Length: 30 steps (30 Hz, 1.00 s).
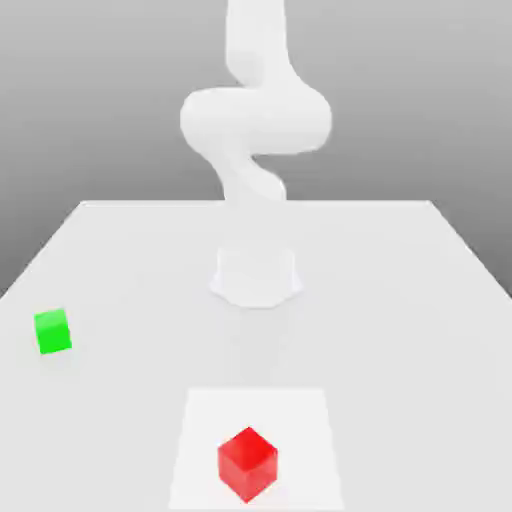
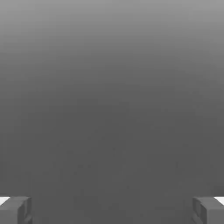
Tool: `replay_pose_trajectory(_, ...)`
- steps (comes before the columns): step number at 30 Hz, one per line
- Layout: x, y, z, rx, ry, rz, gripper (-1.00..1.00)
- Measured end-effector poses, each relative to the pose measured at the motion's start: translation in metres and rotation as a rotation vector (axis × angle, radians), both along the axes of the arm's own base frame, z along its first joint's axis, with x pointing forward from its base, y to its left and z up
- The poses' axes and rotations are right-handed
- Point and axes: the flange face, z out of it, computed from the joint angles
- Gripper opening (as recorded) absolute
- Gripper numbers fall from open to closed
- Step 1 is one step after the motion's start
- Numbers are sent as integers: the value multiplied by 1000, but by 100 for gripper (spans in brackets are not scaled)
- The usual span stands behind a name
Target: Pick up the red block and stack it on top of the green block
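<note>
Your gripper (image 2: 112, 210) is spread wide with nothing in it; in the hand view both fingertips (image 2: 15, 210) sit at the frame's edges with bare grey between them. The arm (image 1: 255, 130) rises from its base (image 1: 256, 277) at the middle of the table (image 1: 400, 300), call that the clock centre in the exterior view.

The red block (image 1: 247, 463) sits at about 6 o'clock from the base, near the table's front edge, on a lighter square patch (image 1: 300, 420), turned so a corner faces the camera. The green block (image 1: 52, 331) is at roughly 8 o'clock, well apart from red, out toward the exterior view's left.

Handling, judged only: the red cube looks rigid, light and smooth-faced, so possibly slippery. Take it across two opposite flat faces, mid-height, not corner to corner. You'll likely need to turn the wrist to match its rotation. Nothing is picked yet; the whole task remains.
</note>
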Motion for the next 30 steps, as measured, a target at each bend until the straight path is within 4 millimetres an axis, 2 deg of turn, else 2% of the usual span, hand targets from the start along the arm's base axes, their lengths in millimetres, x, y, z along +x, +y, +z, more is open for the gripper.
replay_pose_trajectory(3, 38, -2, -55, -21, 91, 90, 0)
replay_pose_trajectory(6, 66, -2, -111, -45, 177, 174, 0)
replay_pose_trajectory(12, 100, 3, -230, -103, 341, 335, 0)
replay_pose_trajectory(17, 105, 5, -328, -167, 476, 464, 0)
replay_pose_trajectory(23, 86, -1, -435, -262, 637, 614, 0)
replay_pose_trajectory(29, 79, -5, -515, -290, 678, 653, 0)
replay_pose_trajectory(30, 78, -5, -522, -289, 679, 653, -100)
